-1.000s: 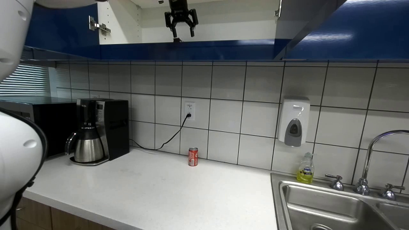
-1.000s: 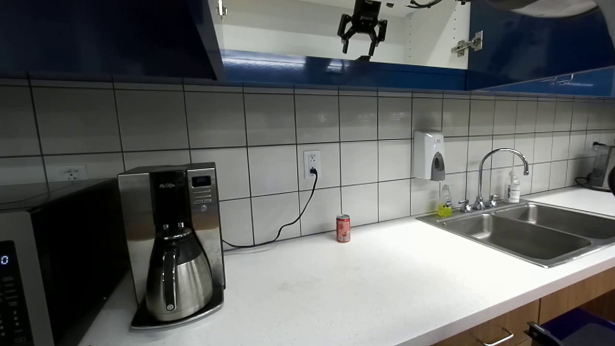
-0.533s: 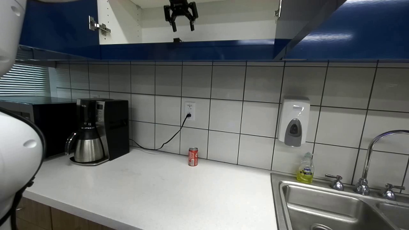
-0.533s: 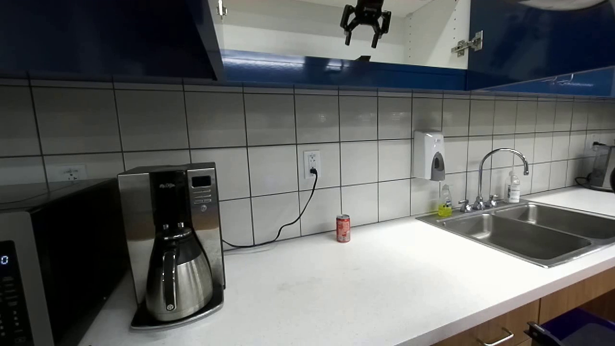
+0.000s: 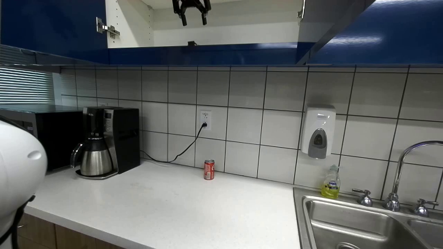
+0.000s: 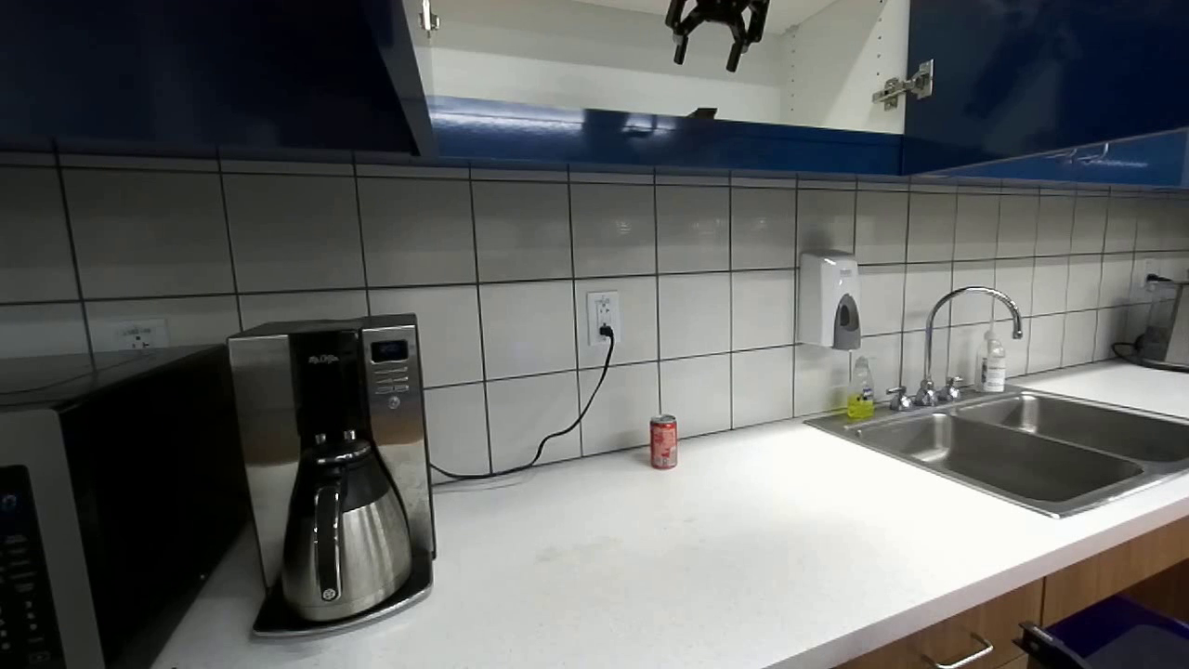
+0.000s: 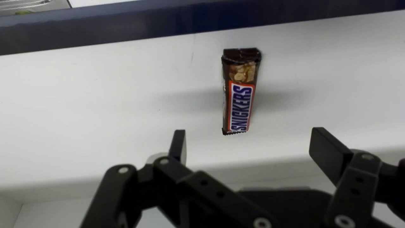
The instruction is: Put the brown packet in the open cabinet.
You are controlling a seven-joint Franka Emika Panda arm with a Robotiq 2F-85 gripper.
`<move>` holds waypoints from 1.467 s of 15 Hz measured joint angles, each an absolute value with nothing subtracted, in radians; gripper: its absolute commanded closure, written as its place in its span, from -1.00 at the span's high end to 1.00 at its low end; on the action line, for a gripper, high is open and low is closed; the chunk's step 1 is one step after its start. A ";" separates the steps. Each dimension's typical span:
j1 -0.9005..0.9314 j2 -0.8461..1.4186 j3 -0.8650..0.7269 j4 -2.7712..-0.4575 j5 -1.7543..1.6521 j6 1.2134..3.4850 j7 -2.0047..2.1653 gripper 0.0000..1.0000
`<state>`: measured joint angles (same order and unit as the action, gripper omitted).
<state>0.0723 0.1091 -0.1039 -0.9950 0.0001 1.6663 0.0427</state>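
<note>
Spread wide and holding nothing, the claw [image 5: 194, 23] has risen clear of the brown packet [image 7: 240, 95] — which lies inside the open cabinet [image 5: 242, 29], near but not touching its front lip [image 7: 190, 20] — so the placing looks done.

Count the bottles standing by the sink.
2. In an exterior view, the yellow-filled bottle stands left of the faucet, the white-labelled bottle right of its base. Others may be out of frame.
</note>
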 measured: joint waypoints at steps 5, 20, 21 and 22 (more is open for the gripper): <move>0.091 -0.028 -0.102 -1.188 0.000 1.723 0.036 1.00; 0.106 -0.545 -0.086 -1.901 0.020 1.787 -0.070 1.00; 0.106 -0.561 -0.086 -1.935 0.020 1.782 -0.076 1.00; 0.106 -0.576 -0.086 -1.969 0.020 1.776 -0.082 1.00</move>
